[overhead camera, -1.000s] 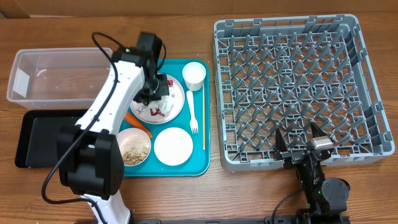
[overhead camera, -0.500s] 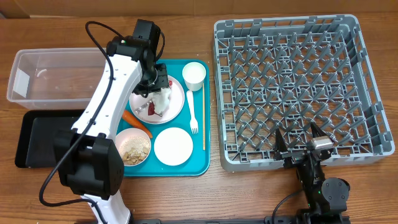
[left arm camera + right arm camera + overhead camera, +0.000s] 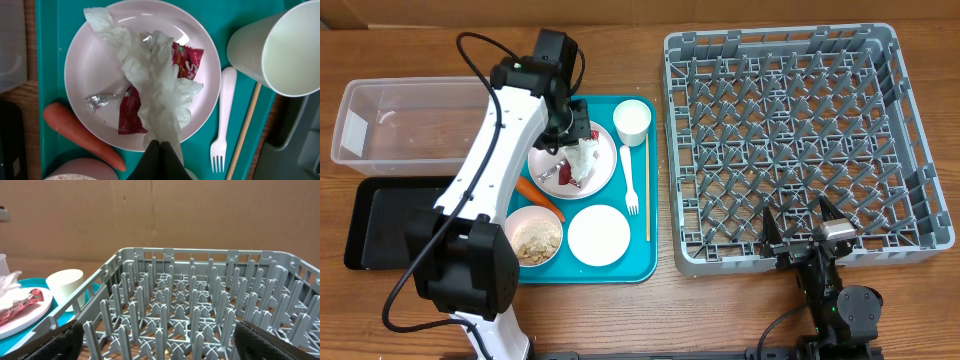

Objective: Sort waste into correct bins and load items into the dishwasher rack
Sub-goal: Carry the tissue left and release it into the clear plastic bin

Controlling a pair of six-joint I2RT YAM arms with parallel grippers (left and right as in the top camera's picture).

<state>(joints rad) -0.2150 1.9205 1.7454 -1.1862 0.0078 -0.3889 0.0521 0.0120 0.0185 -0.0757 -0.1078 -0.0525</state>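
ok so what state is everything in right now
left gripper, shut on napkin
right gripper, open, holding nothing
napkin, pinched at one end, trailing onto plate
red wrapper, lying on plate, partly under napkin
carrot, lying on teal tray beside plate
cup, upright, empty
clear tub, empty
dishwasher rack, empty
bowl, holding rice

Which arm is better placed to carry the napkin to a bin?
Left. The left end effector is shut on the napkin over the plate, close to the tub and black tray. The right end effector sits open at the rack's near edge, far from both.
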